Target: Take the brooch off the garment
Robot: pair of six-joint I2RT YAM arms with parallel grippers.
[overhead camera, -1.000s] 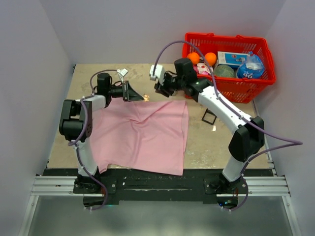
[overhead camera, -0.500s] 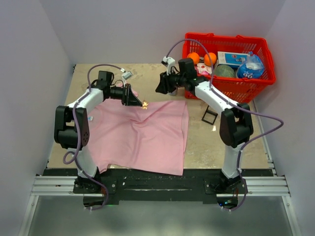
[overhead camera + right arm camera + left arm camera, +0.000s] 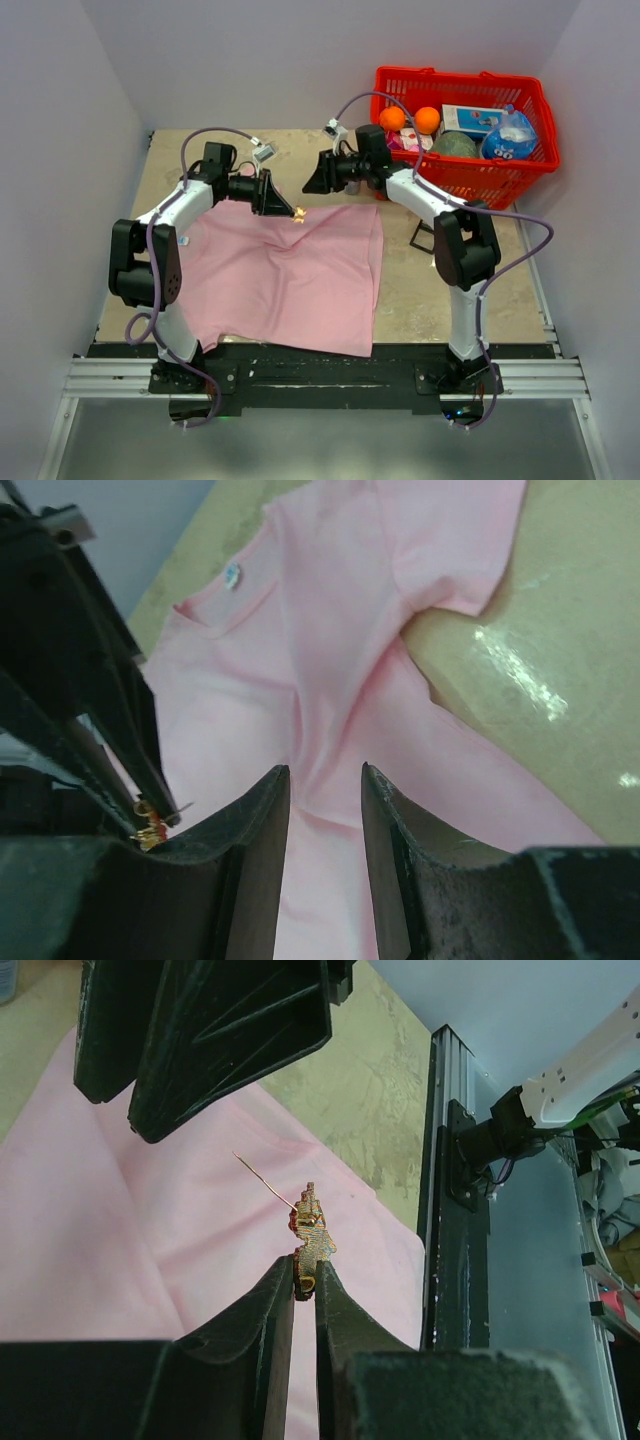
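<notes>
near: we see pink garment [image 3: 290, 270] flat on tabletop [image 3: 420, 290] | middle: left end effector [image 3: 305, 1278] pinches the gold brooch [image 3: 312, 1232] over garment's far edge | far: right end effector [image 3: 325, 780] spread, holding nothing, facing brooch

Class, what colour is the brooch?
The brooch is gold; left wrist view shows it best.

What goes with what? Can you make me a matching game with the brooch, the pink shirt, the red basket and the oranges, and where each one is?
Things
1. brooch
2. shirt
3. basket
4. oranges

Places
A. spread out on the table
B. inside the basket
C. pinched between the left fingers
D. at the far right corner of the table

Pairs: 1-C, 2-A, 3-D, 4-B
</notes>
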